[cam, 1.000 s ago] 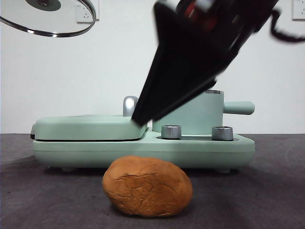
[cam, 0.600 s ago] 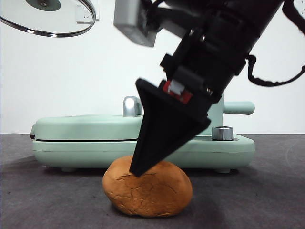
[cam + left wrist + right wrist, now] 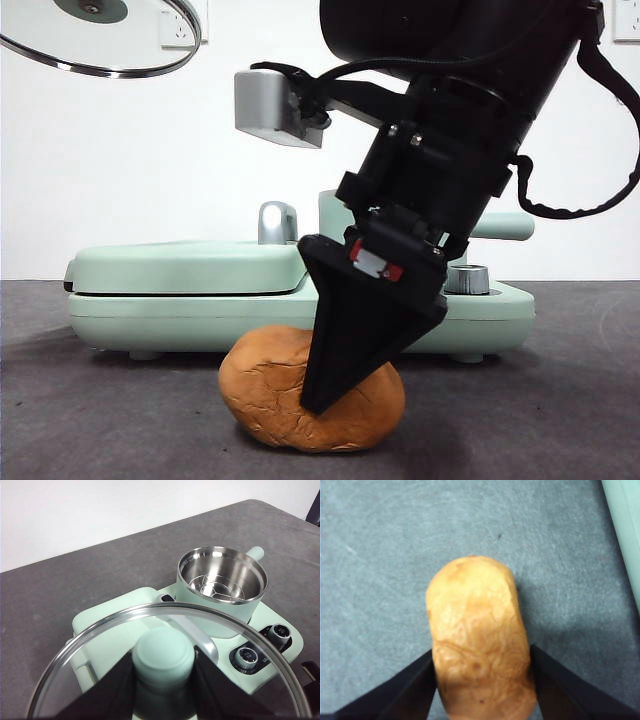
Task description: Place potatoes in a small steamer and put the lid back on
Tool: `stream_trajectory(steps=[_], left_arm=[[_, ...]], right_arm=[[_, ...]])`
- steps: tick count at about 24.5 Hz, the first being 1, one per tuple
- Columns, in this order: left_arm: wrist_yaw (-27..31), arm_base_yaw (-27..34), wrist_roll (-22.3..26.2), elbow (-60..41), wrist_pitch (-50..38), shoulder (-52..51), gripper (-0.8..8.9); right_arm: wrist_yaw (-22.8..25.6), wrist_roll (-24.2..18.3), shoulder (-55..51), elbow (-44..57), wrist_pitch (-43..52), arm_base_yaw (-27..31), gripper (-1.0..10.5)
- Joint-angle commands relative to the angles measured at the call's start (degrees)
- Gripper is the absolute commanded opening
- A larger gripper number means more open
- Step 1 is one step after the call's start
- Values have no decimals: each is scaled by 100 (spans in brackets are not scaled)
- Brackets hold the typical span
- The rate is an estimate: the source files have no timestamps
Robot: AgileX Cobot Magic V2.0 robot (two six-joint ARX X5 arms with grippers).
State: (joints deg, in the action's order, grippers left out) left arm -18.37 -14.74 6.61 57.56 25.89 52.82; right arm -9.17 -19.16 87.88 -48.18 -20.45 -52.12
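The potato (image 3: 270, 395) is an orange-brown oval lump lying on the dark table in front of the appliance. My right gripper (image 3: 310, 400) has come down over it. In the right wrist view its open jaws stand on either side of the potato (image 3: 477, 645), close against its skin. The small steamer (image 3: 222, 587) is a mint-green pot with a steel rim; it stands uncovered and empty on the appliance. My left gripper (image 3: 162, 680) is shut on the knob of the glass lid (image 3: 95, 645) and holds it high. The lid also shows in the front view (image 3: 100, 40) at the top left.
The flat mint-green grill plate (image 3: 185, 265) with its chrome handle (image 3: 275, 220) lies beside the pot on the same base. Two steel dials (image 3: 247, 656) sit on the base's front. The pot's stubby side handle (image 3: 505, 226) sticks out to the right.
My right gripper has dropped from just above the potato, its jaws now down around it. The potato has shifted slightly to the right. The lid has stayed still.
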Motion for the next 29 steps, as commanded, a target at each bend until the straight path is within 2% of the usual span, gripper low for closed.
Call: stream_trajectory(steps=[1, 5, 7, 10, 14, 19, 29], left_arm=[[-46, -11, -7, 98, -188, -20, 16], [-48, -11, -9, 98, -205, -20, 16], [-50, -11, -9, 98, -236, -20, 16], [-48, -11, -9, 98, -337, -20, 16], [-50, -11, -9, 98, -363, -20, 16], [-48, -11, -9, 98, -363, -20, 16], [-50, -13, -9, 98, -361, -20, 15]], right_arm=[[0, 319, -129, -107, -127, -61, 253], [118, 811, -942, -389, -962, -46, 253], [520, 1093, -1311, -791, -1593, 4, 253], [1139, 1325, -1458, -1766, -2544, 120, 252], [1228, 1762, -1213, -3257, -3314, 507, 252], [1252, 1766, -702, -4367, -3410, 1054, 230], [859, 1534, 990, -5965, -3703, 2046, 228]])
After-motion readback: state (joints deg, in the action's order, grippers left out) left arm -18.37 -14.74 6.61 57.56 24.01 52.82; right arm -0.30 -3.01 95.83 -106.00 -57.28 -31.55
